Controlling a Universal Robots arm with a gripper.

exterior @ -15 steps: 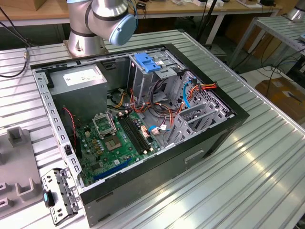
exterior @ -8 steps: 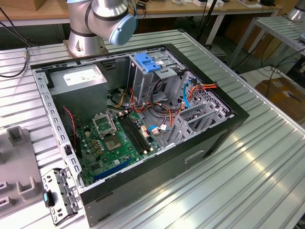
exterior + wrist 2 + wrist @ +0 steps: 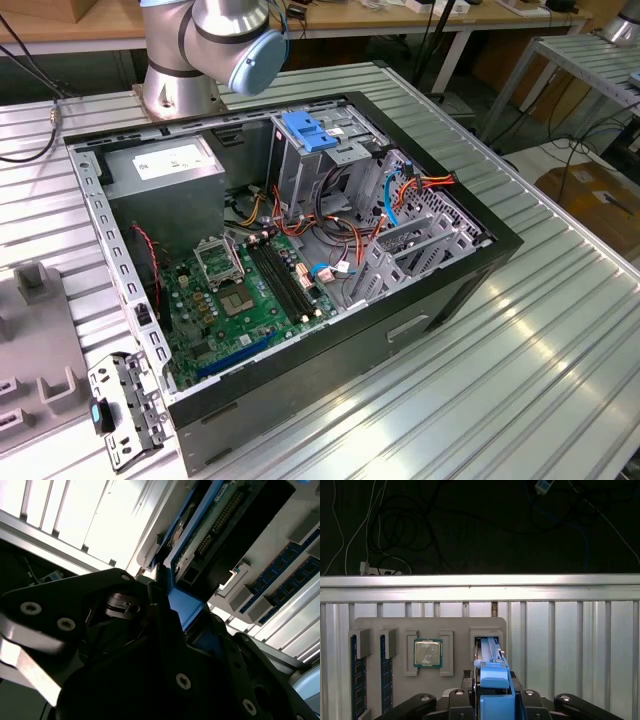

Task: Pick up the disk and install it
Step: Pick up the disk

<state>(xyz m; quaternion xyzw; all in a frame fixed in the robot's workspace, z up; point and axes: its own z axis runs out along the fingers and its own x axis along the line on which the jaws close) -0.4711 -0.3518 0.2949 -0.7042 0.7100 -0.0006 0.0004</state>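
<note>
We see the black hand point(image 3: 493, 689) pinching the blue plastic frame of the disk point(image 3: 489, 652), which stands on its thin edge in a slot of a grey tray point(image 3: 485, 624) near the edge of the ribbed metal table point(image 3: 570, 640). The second wrist view shows the disk's circuit board point(image 3: 212, 522), and the exterior view shows an open computer case point(image 3: 430, 300).
</note>
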